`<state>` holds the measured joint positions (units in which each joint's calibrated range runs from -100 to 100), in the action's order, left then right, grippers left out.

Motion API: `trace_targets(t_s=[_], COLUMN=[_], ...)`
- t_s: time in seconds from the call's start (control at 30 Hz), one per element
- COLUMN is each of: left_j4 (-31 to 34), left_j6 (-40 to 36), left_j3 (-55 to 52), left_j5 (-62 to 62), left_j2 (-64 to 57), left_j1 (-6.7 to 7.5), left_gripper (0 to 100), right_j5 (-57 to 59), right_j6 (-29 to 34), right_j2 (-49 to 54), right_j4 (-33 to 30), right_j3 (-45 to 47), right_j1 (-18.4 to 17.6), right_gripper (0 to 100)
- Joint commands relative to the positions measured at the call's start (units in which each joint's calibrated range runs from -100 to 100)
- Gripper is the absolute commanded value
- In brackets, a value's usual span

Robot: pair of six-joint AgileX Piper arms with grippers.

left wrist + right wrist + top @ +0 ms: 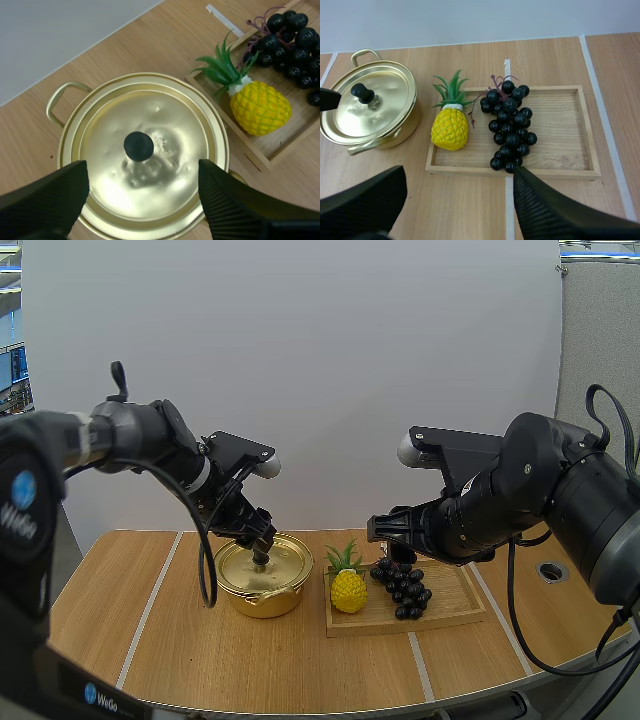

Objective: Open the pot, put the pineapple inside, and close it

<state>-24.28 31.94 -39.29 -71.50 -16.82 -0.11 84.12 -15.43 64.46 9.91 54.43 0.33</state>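
**L gripper open over the pot's lid knob; pineapple waiting on the tray.**

L gripper [142,172]: fingers apart, ribbed faces turned inward, one on each side of the black knob [138,146], nothing pinched yet. The knob stands at the centre of the gold lid [175,125], which sits flat on the pot [265,592], lower centre-left in the high view. The pineapple [348,590] lies on its side just right of the pot, at the left end of the wooden tray [450,612], w/ dark grapes [402,590] beside it. R gripper [460,172]: fingers also apart, empty, hovering over the tray's near edge above the table [120,610]. Likely best approach: drop straight down, keep the knob centred btwn the pads, close low on its neck, lift vertically, and park the lid left of the pot, away from the tray.
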Motion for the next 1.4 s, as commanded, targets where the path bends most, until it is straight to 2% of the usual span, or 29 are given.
trace_targets(t_s=[0.0,0.23,0.43,0.5,1.17,1.2,1.27,1.3,1.37], left_j4=[-1.17,-1.17,0.17,0.27,3.72,3.72,3.72,3.72,3.72], left_j6=[0.27,0.58,0.01,0.01,-2.59,-2.59,-2.59,-2.59,-2.59], left_j3=[5.46,9.23,11.07,11.07,11.07,11.07,11.07,11.07,11.07], left_j5=[0.00,0.34,2.45,3.99,2.10,2.09,1.96,1.96,1.75], left_j2=[7.93,14.33,18.14,18.50,21.27,21.27,21.27,21.27,21.27], left_j1=[0.13,0.26,2.42,2.74,2.74,2.74,2.74,2.74,2.74], left_gripper=[100,100,100,100,100,89,55,46,19], right_j5=[-0.20,-0.20,-0.54,-0.54,-0.93,-0.93,-0.93,-0.93,-0.93], right_j6=[-0.36,-0.36,-0.36,-0.36,-0.36,-0.36,-0.36,-0.36,-0.36], right_j2=[0.16,0.16,0.16,0.16,0.16,0.16,0.16,0.16,0.16], right_j4=[0.69,0.69,0.68,0.68,0.80,0.80,0.80,0.80,0.80], right_j3=[-0.54,-0.54,-0.54,-0.54,-0.54,-0.54,-0.54,-0.54,-0.54], right_j1=[-0.14,-0.14,-0.14,-0.14,-0.14,-0.14,-0.14,-0.14,-0.14], right_gripper=[100,100,100,100,100,100,100,100,100])
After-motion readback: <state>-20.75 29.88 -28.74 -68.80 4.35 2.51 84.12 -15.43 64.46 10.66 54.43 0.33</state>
